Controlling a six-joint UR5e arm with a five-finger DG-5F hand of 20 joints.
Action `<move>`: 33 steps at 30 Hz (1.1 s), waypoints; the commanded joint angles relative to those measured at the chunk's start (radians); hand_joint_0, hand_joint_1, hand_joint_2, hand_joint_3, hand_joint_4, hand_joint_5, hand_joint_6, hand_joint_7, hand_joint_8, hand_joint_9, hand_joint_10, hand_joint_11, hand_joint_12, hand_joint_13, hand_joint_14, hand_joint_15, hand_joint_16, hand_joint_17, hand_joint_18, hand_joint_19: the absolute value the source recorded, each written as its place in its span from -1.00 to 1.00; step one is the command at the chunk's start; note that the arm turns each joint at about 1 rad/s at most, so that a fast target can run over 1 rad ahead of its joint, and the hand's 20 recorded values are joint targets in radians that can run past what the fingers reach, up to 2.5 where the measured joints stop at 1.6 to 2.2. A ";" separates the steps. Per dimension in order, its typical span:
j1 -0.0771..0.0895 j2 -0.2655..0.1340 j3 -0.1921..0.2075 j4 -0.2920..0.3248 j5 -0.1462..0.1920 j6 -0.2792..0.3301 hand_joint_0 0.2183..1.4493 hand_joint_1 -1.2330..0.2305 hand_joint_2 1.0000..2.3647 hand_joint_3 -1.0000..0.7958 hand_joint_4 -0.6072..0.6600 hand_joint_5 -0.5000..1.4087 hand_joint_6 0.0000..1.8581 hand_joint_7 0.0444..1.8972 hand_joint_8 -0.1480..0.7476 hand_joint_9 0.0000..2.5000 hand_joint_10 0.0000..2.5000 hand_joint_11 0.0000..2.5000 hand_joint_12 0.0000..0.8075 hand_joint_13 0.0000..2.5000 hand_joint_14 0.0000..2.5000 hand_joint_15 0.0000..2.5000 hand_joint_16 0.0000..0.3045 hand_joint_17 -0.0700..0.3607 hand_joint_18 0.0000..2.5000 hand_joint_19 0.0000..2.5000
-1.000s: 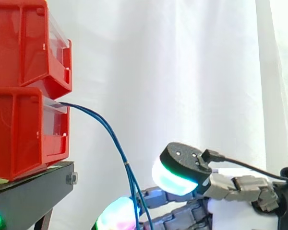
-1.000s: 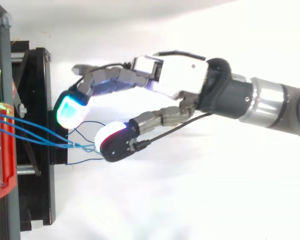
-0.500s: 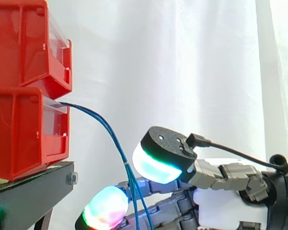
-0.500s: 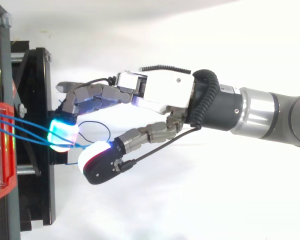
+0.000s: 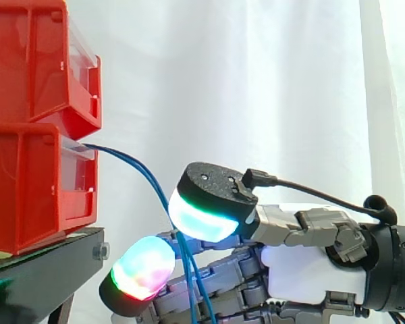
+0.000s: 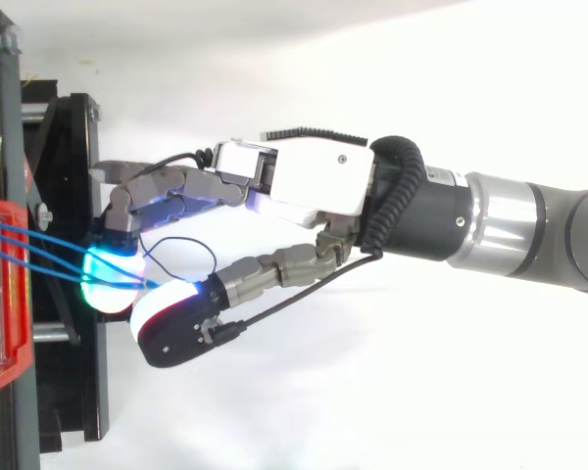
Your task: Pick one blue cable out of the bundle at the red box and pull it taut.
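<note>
White curtain (image 5: 270, 81); blue cables (image 5: 147, 177) down-right.

1. The arm (image 6: 534, 230) extended from the right edge of the top view, running almost level toward the left.
2. Its wrist (image 6: 421, 211) was straight, in line with the arm.
3. The robot hand (image 6: 314, 181) pointed leftward; in the side view it (image 5: 304, 277) sat low at the right, its white palm casing facing the camera.
</note>
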 commanded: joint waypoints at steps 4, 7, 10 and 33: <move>0.000 0.001 0.001 -0.001 0.000 0.001 -0.40 -0.19 -0.99 -0.30 0.20 -0.64 -0.22 -0.10 -0.03 -0.57 -1.00 -0.83 -0.12 -0.92 -1.00 -0.93 -0.58 -0.01 -1.00 -1.00; 0.000 0.001 0.001 -0.001 0.000 0.003 -0.40 -0.19 -0.99 -0.30 0.20 -0.64 -0.21 -0.11 -0.03 -0.57 -1.00 -0.83 -0.12 -0.92 -1.00 -0.93 -0.58 -0.01 -1.00 -1.00; 0.000 0.001 0.005 -0.001 0.000 0.003 -0.40 -0.19 -0.99 -0.30 0.20 -0.64 -0.21 -0.12 -0.03 -0.57 -0.99 -0.83 -0.12 -0.92 -1.00 -0.93 -0.58 -0.01 -1.00 -1.00; -0.013 0.001 0.012 -0.001 -0.052 0.032 -0.38 -0.19 -0.98 -0.24 0.19 -0.69 -0.12 -0.21 -0.02 -0.54 -0.99 -0.74 -0.13 -0.88 -1.00 -0.91 -0.59 -0.02 -1.00 -1.00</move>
